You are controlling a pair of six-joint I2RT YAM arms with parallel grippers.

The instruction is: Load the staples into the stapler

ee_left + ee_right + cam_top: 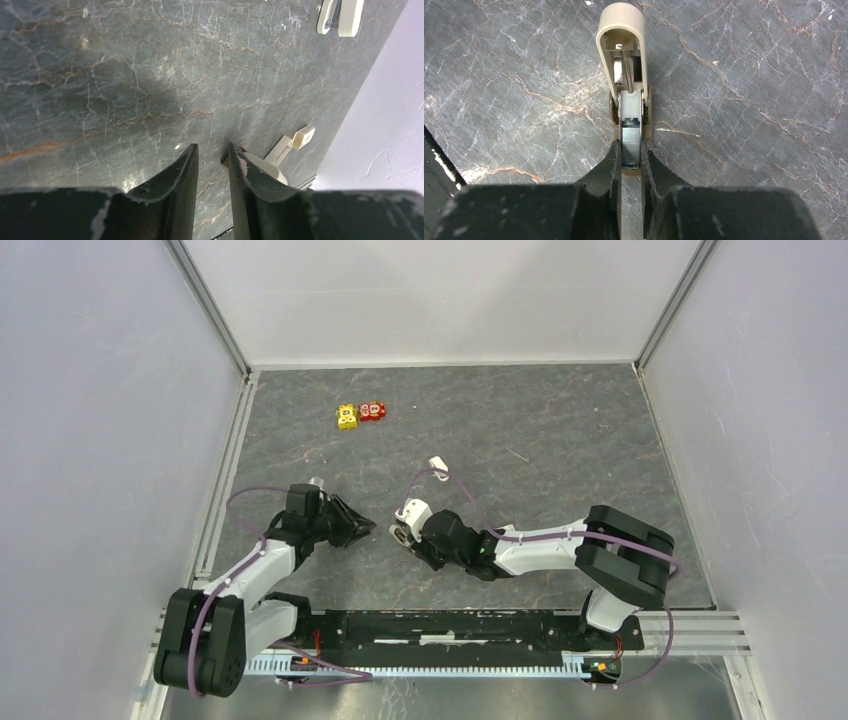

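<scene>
The cream-white stapler (621, 30) lies flipped open on the table, its lid stretched away from me and the spring and grey metal channel bare. A silvery strip of staples (630, 141) sits in the channel. My right gripper (629, 151) is shut on the channel end of the stapler, one finger on each side. In the top view the stapler (414, 510) is at the tip of the right gripper (402, 533). My left gripper (213, 152) is slightly open and empty, low over the table, just left of the stapler in the top view (358, 530).
A small white piece (437, 462) lies behind the stapler. A yellow block (347, 417) and a red block (372, 411) sit at the back. In the left wrist view cream-white pieces (292, 142) lie beside the right finger and a white object (341, 16) lies farther off.
</scene>
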